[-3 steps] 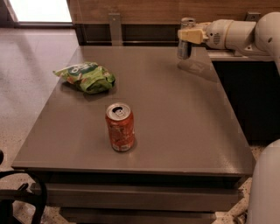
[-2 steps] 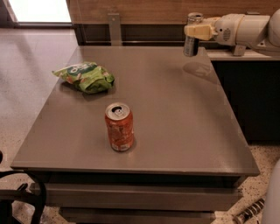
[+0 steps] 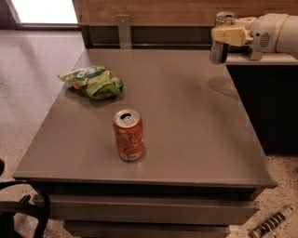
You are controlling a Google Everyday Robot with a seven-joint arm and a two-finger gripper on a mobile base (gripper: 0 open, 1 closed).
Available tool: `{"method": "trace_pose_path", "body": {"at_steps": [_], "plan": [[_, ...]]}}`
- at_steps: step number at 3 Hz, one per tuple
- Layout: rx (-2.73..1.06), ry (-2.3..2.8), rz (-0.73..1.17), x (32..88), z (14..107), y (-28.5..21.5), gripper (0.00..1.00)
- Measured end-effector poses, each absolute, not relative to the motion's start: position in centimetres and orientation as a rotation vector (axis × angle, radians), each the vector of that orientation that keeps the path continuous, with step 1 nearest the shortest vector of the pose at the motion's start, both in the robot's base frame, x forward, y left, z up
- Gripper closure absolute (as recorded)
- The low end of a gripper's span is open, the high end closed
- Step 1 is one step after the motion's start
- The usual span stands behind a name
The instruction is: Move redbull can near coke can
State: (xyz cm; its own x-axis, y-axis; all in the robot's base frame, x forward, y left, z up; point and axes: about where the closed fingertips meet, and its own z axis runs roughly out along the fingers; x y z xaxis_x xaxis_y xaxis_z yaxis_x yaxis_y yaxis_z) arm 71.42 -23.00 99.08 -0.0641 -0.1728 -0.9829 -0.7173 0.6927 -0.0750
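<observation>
- Just the one camera view here, looking down at a grey table (image 3: pixel 186 139) from its front edge.
- The gripper (image 3: pixel 223 35) is up at the far right corner, coming in from the right on a chunky white arm (image 3: pixel 272 32). Its cream fingers (image 3: pixel 231 36) are clamped around the upper part of the redbull can (image 3: pixel 218 52).
- That can is the slim silver-grey one. It's upright and looks lifted clear of the table top. A faint shadow (image 3: pixel 222 86) sits on the surface below it, not touching the can.
- The silver lid pokes out above the fingers. Can't tell whether it's opened or whether there's anything inside.
- The coke can (image 3: pixel 128 135) stands upright by itself in the front middle of the table, well apart from the held can. It's orange-red with pale markings, and there's a dark opening by the pull tab. No way to see any drink in it.
- A crumpled green snack bag (image 3: pixel 93 81) lies on the far left part of the table, apart from both cans. What's inside it doesn't show.
- A wooden wall panel (image 3: pixel 163 9) runs behind the table.
- There's a speckled floor (image 3: pixel 28 93) off to the left.
</observation>
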Motion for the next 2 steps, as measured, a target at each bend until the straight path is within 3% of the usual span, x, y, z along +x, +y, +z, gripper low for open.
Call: {"method": "trace_pose_path", "body": {"at_steps": [2], "plan": [[-0.805, 1.594, 0.599, 63.4, 96.3, -20.1, 1.00]]}}
